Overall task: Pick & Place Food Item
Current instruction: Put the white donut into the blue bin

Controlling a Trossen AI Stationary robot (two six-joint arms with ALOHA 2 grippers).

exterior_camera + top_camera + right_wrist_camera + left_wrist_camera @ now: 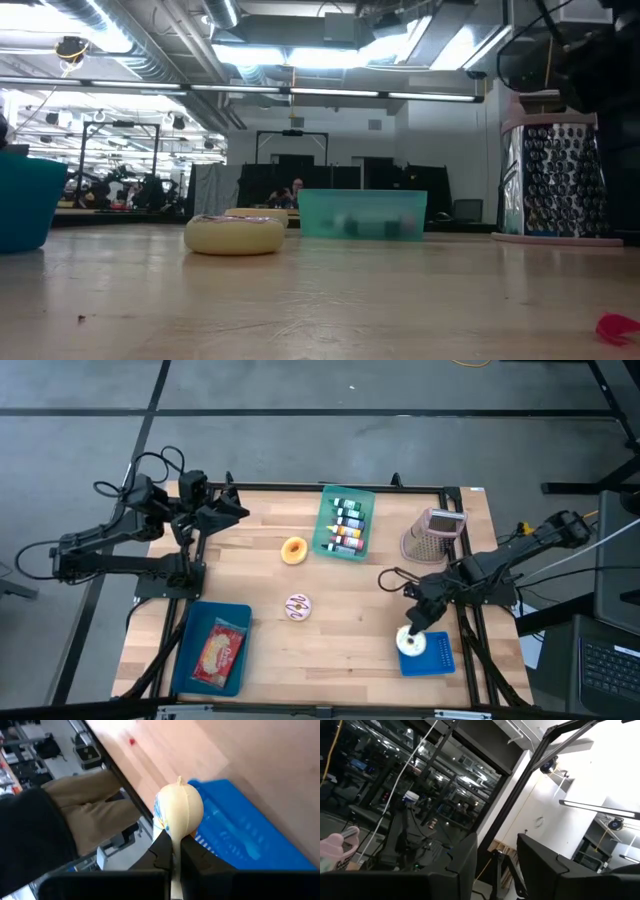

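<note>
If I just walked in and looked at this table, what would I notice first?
Probably the right tool, shut on a pale donut above the small blue basket at the table's right front corner. Next, the teal tray of little paint bottles at the back middle, with the metal grater to its right and a yellow donut to its left.

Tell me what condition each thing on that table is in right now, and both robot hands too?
Left gripper: open, empty, raised over the table's far left corner.
Right gripper: shut on a pale donut, above the small blue basket.
Blue tray: holds a food packet.
Green bin: holds small bottles, lying flat.
Grater: upright.
Frosted donut: flat on the table.
Yellow ring: flat on the table.
</note>
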